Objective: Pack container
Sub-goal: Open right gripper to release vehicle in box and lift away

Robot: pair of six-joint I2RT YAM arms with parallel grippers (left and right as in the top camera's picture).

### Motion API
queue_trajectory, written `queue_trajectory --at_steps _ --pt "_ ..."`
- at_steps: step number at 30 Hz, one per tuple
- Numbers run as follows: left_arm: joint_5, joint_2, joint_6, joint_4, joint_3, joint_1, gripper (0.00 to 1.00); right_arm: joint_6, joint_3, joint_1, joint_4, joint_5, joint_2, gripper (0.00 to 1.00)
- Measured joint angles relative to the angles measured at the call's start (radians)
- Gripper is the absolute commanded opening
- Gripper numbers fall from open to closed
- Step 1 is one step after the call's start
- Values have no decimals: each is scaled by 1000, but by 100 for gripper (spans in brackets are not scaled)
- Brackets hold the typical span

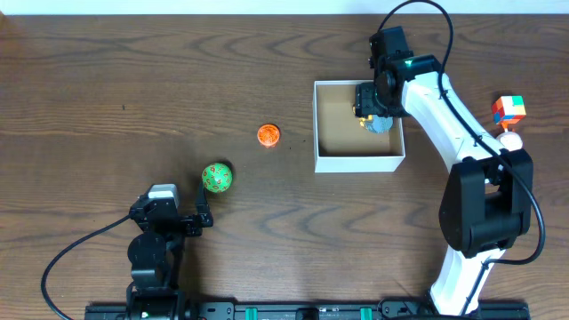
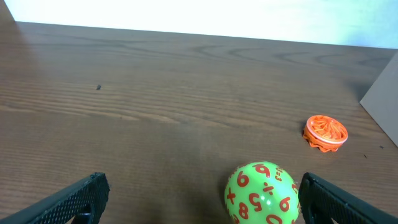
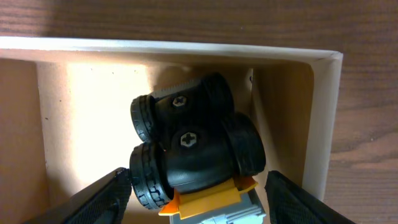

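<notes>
The right gripper (image 3: 198, 182) has its fingers spread wide, released around a black-wheeled toy car (image 3: 193, 143) lying inside the container (image 1: 316, 124), which sits at 2 o'clock from table centre. Rising askew could snag a wheel or the 3 o'clock wall and drag the probably light box. The left gripper (image 2: 204, 186) is likewise spread, with the green number ball (image 2: 261, 194) off-centre near its 3 o'clock finger, but closing now would pass well above it. The car's lower end is cropped, the arm covers it overhead, and finger contact cannot be judged.
</notes>
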Motion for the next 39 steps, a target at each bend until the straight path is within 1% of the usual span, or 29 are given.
queue_trajectory --at_steps 6,8,12,14,18,26,31,39 --pt "0 0 0 0 0 0 98 1 0 0 -10 0 0 72" --pt "0 0 0 0 0 0 98 1 0 0 -10 0 0 66" --pt "0 0 0 0 0 0 98 6 0 0 -13 -2 -2 50" --pt "0 0 0 0 0 0 98 8 0 0 -14 -2 -2 45" --pt "0 0 0 0 0 0 98 9 0 0 -13 -2 -2 43" --pt "0 0 0 0 0 0 98 9 0 0 14 -2 -2 43" --pt "0 0 0 0 0 0 98 8 0 0 13 -3 -2 39" --pt "0 0 0 0 0 0 98 8 17 1 -6 -2 -2 38"
